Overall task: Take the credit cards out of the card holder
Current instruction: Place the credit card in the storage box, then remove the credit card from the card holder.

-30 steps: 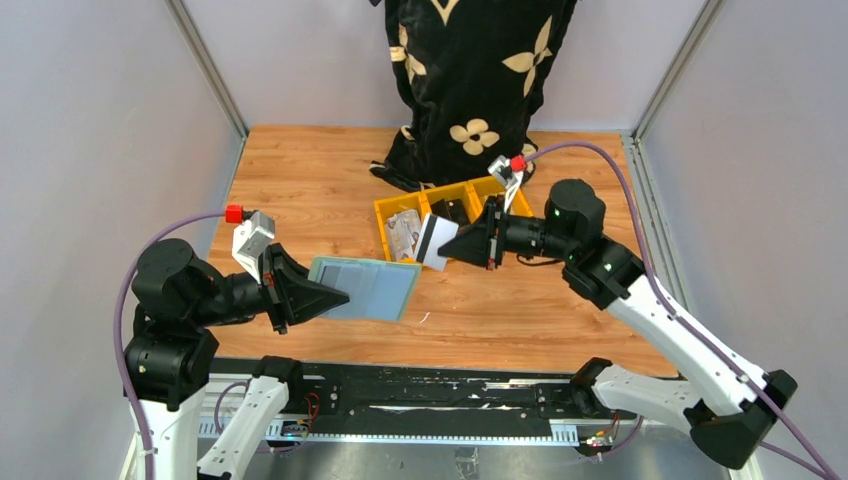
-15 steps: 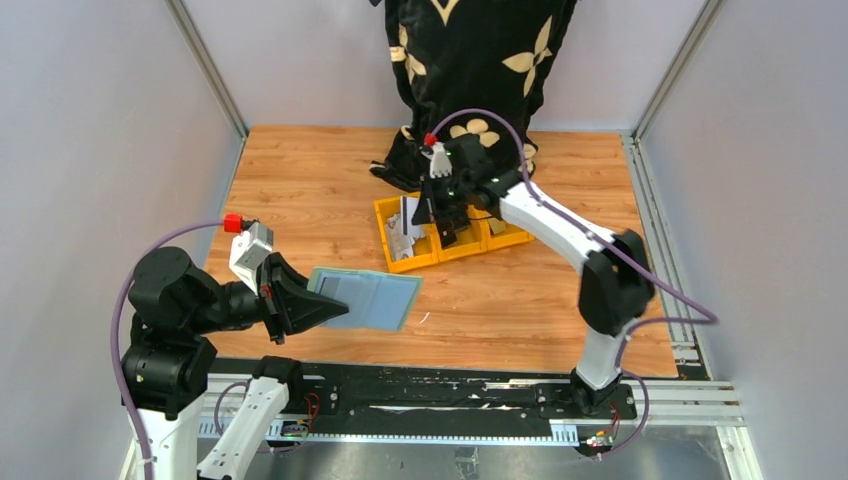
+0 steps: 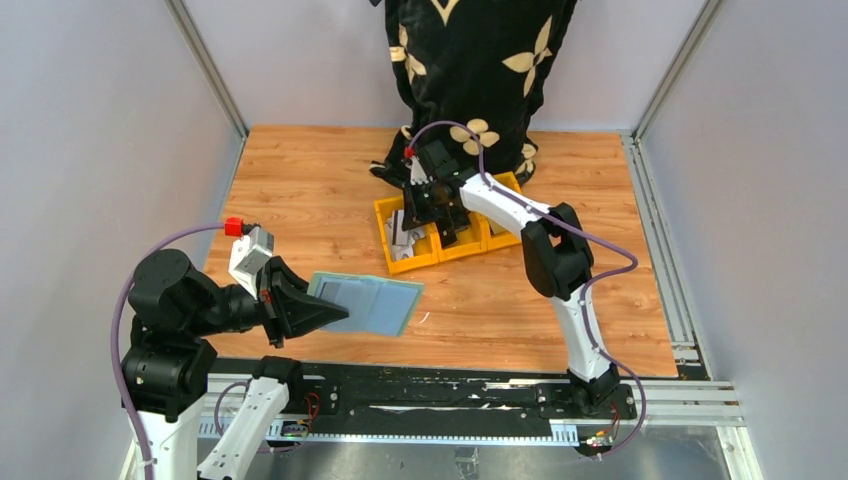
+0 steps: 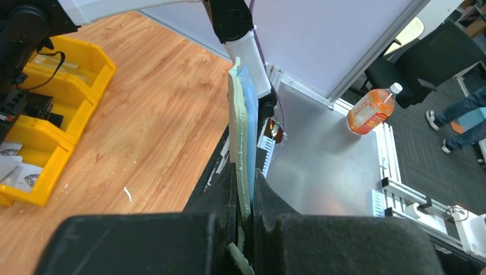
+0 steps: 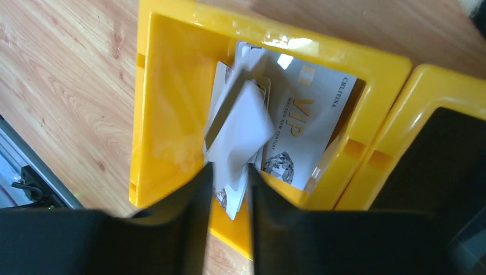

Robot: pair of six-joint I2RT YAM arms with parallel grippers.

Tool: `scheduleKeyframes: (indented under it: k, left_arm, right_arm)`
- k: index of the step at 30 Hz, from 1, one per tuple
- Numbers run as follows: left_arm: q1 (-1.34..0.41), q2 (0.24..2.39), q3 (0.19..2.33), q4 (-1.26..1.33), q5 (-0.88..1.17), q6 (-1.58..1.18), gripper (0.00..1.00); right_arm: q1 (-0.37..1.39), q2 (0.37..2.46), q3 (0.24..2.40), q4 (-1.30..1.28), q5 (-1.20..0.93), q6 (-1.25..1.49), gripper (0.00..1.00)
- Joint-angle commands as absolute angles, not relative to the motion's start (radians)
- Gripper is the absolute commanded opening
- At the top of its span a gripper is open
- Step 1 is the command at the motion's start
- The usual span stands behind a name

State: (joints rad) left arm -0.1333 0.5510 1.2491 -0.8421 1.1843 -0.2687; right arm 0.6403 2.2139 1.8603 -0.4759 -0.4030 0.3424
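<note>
With our left gripper (image 3: 322, 312) we are pinching the teal card holder (image 3: 382, 303) by one edge, holding it clear above the near-left part of the wooden table (image 3: 300, 190). Our right gripper (image 5: 229, 172) is hovering over the leftmost yellow bin (image 5: 172, 86), fingers slightly spread. A blurred white credit card (image 5: 240, 123) is showing just beyond their tips, above other cards (image 5: 312, 129) lying in the bin.

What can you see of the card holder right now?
The card holder is a thin, flat, pale teal rectangle with a greyer panel on the half nearer the left gripper. Edge-on in the wrist view it shows green and blue layers. The gripper is shut on one short edge, holding it roughly level over the front of the table; nothing else seems to touch it.
</note>
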Motion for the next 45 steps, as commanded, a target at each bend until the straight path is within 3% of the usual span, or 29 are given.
scheduleKeyframes:
  k: [1,5,9,12,15,18,26,34,41,45]
  left_arm:
    - [-0.135,0.538,1.238,-0.839,1.206,-0.263,0.00]
    - [-0.135,0.538,1.241,-0.838,1.222,-0.267,0.00]
    - [-0.135,0.535,1.241,-0.838,1.235,-0.270,0.00]
    - [-0.135,0.530,1.235,-0.838,1.244,-0.271,0.00]
    - [-0.135,0.518,1.212,-0.838,1.249,-0.268,0.00]
    - [-0.135,0.509,1.194,-0.840,1.255,-0.268,0.00]
    - [-0.135,0.504,1.193,-0.838,1.269,-0.277,0.00]
    - [-0.135,0.485,1.183,-0.836,1.253,-0.271,0.00]
    - [-0.135,0.483,1.175,-0.836,1.249,-0.258,0.00]
    - [-0.135,0.481,1.186,-0.836,1.256,-0.259,0.00]
  right_arm:
    - [0.648,2.169,1.898,-0.503,-0.367,0.348,0.38]
    - [0.650,2.001,1.830,-0.456,-0.395,0.364,0.56]
    - [0.649,1.774,1.692,-0.332,-0.508,0.405,0.62]
    - [0.648,1.577,1.517,-0.118,-0.662,0.500,0.74]
    - [0.670,1.412,1.307,0.210,-0.839,0.691,0.75]
    - [0.754,1.301,1.237,0.323,-0.899,0.733,0.77]
    - [1.032,1.207,1.218,0.176,-0.848,0.587,0.80]
    - [1.121,1.198,1.186,0.209,-0.795,0.599,0.81]
    - [1.189,1.252,1.259,0.135,-0.582,0.587,0.81]
    - [1.196,1.265,1.261,0.138,-0.468,0.626,0.67]
